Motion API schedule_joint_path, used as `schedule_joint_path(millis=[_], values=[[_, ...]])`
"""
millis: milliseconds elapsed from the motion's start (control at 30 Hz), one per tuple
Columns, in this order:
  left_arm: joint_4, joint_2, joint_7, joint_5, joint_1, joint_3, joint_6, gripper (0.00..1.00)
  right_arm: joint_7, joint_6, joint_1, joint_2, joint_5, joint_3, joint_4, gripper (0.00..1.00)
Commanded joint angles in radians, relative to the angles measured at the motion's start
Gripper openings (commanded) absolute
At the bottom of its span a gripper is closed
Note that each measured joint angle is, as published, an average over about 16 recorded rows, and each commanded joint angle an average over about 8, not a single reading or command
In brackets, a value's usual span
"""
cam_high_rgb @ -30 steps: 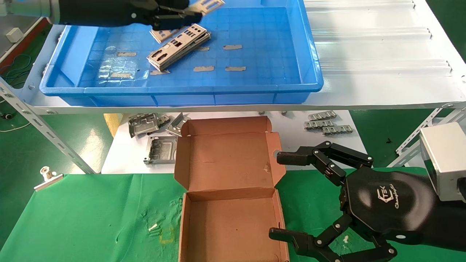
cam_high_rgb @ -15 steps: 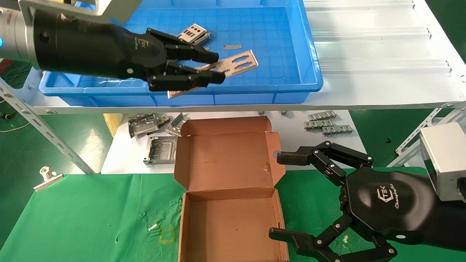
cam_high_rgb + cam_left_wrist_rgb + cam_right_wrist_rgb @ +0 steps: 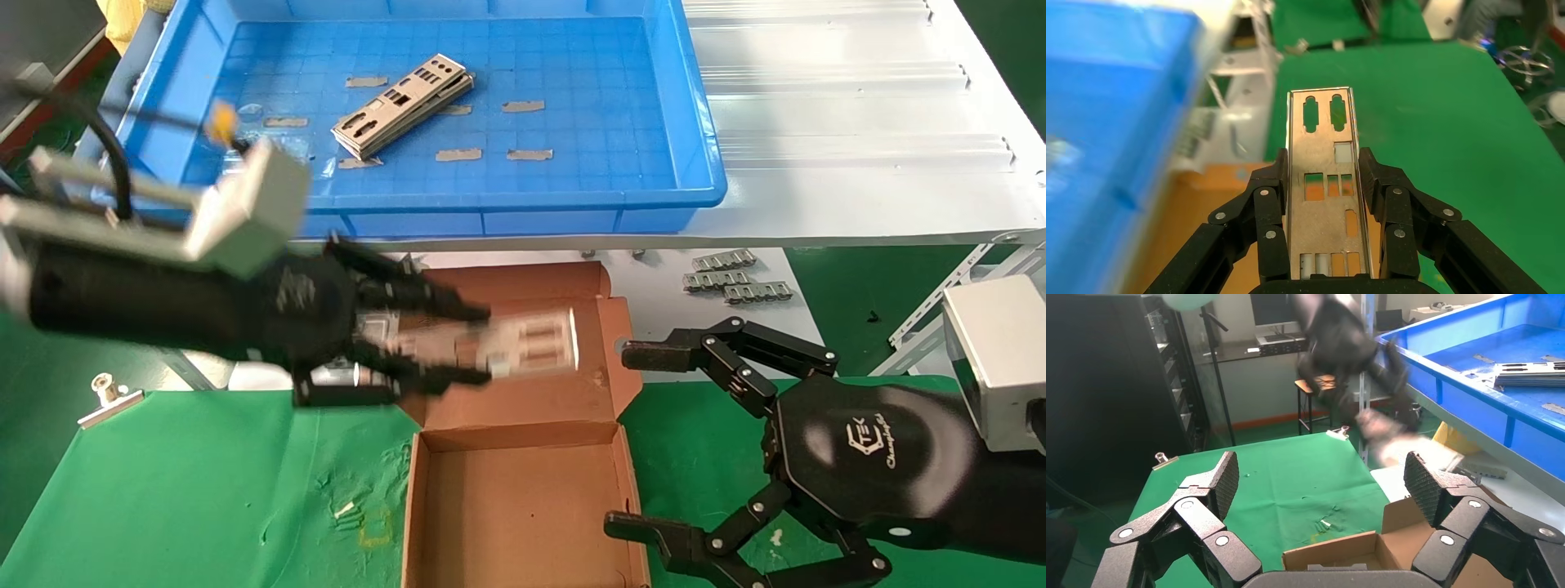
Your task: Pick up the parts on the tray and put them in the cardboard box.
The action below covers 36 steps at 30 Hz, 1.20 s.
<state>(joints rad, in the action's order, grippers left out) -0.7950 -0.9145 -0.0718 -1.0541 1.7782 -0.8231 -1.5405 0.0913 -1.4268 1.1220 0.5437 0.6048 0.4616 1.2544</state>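
the left claw (image 3: 445,343) carried one punched plate (image 3: 1324,202), pinched edgewise, above the cardboard box's (image 3: 515,490) open lid. next it likely needed lowering over the near compartment before letting go. the right claw (image 3: 654,441) sat spread wide and empty, right of the box; more plates (image 3: 404,102) lay stacked in the blue tray (image 3: 637,147).

You have one blue tray (image 3: 703,147) and one open cardboard box (image 3: 523,457). One plate (image 3: 523,347) is in the left gripper (image 3: 482,345), its fingers closed on the plate's long edges; a small stack of plates (image 3: 404,104) lies in the tray, too tightly layered to count. Seven scraps of tan tape (image 3: 523,106) show plainly on the tray floor. Three ribbed strips (image 3: 735,282) sit beyond the box, two binder clips rest on the green cloth, and two grippers are in view, the right gripper (image 3: 633,437) spread wide.
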Motion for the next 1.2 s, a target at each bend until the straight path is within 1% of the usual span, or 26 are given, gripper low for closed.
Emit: schedule_joint_path(millis=[33,233,400,600,733,767,833,867,1000,1067,1100,1133,1200], values=[[-0.055,0.022,0.002,0.010,-0.035,-0.023,0.016,0.00,0.000,0.000,0.000,0.000,0.000,0.000,0.000,1.00],[-0.025,-0.033,0.200,-0.033,-0.182,-0.045,0.114,0.00,0.000,0.000,0.000,0.000,0.000,0.000,0.000,1.00],[0.051,-0.092,0.340,-0.055,-0.263,-0.054,0.173,0.00,0.000,0.000,0.000,0.000,0.000,0.000,0.000,1.00],[0.165,-0.173,0.497,-0.057,-0.315,-0.048,0.226,0.00,0.000,0.000,0.000,0.000,0.000,0.000,0.000,1.00],[0.263,-0.227,0.577,-0.066,-0.317,-0.051,0.240,0.00,0.000,0.000,0.000,0.000,0.000,0.000,0.000,1.00],[0.289,-0.240,0.591,-0.071,-0.314,-0.053,0.242,0.02,0.000,0.000,0.000,0.000,0.000,0.000,0.000,1.00],[0.343,-0.263,0.614,-0.080,-0.306,-0.058,0.246,0.11,0.000,0.000,0.000,0.000,0.000,0.000,0.000,1.00],[0.369,-0.274,0.623,-0.085,-0.301,-0.060,0.248,0.22,0.000,0.000,0.000,0.000,0.000,0.000,0.000,1.00],[0.465,-0.311,0.651,-0.094,-0.286,-0.066,0.247,0.72,0.000,0.000,0.000,0.000,0.000,0.000,0.000,1.00],[0.505,-0.326,0.664,-0.094,-0.281,-0.066,0.243,0.91,0.000,0.000,0.000,0.000,0.000,0.000,0.000,1.00],[0.524,-0.333,0.672,-0.093,-0.279,-0.065,0.241,0.98,0.000,0.000,0.000,0.000,0.000,0.000,0.000,1.00],[0.540,-0.339,0.678,-0.091,-0.277,-0.065,0.239,1.00,0.000,0.000,0.000,0.000,0.000,0.000,0.000,1.00],[0.572,-0.352,0.691,-0.088,-0.272,-0.063,0.235,1.00,0.000,0.000,0.000,0.000,0.000,0.000,0.000,1.00]])
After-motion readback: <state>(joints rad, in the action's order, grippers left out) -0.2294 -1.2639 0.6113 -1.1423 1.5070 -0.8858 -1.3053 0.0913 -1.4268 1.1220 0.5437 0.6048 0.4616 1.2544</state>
